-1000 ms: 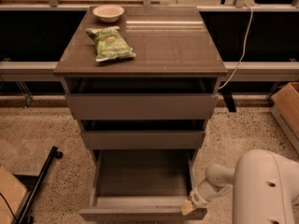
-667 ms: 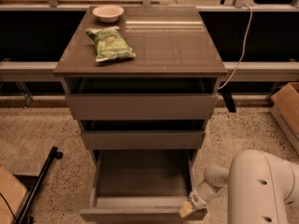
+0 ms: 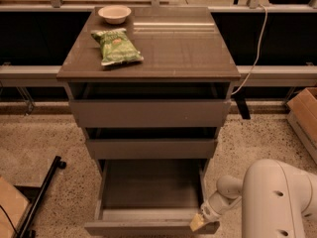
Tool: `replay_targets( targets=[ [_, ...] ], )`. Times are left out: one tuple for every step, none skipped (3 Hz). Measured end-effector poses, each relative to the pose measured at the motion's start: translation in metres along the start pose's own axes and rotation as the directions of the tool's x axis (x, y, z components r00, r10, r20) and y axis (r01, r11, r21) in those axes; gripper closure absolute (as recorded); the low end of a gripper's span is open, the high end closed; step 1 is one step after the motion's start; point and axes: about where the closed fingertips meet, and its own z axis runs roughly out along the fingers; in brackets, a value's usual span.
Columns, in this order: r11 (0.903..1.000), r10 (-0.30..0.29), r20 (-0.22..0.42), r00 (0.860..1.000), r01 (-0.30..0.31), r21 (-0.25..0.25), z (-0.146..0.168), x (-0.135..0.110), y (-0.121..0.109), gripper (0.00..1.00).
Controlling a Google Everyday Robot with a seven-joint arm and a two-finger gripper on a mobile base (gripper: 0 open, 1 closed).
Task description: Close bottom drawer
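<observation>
At bottom drawer [image 3: 148,190] front corner: end effector [image 3: 197,224], seemingly touching.

Counted on bench [image 3: 183,48]: 1 bowl [image 3: 114,14], far left; 1 green snack bag [image 3: 117,46], left.
Below: 3 drawers: top drawer [image 3: 148,113], middle drawer [image 3: 151,148], bottom drawer [image 3: 148,192].
My gripper [image 3: 199,223], at near right corner of bottom drawer.
Right: 1 cardboard box [image 3: 304,114], 1 white cable [image 3: 257,48].
</observation>
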Motion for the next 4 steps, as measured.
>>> replay_targets(
  targets=[
    [1.0000,0.000,0.000,1.000,0.000,0.000,0.0002,-0.0001,0.0003,0.60],
    [1.0000,0.000,0.000,1.000,0.000,0.000,0.0003,-0.0001,0.0004,0.39],
    [1.0000,0.000,0.000,1.000,0.000,0.000,0.0004,0.0000,0.0004,0.14],
    [1.0000,0.000,0.000,1.000,0.000,0.000,-0.0020,-0.0007,0.0066,0.00]
  ],
)
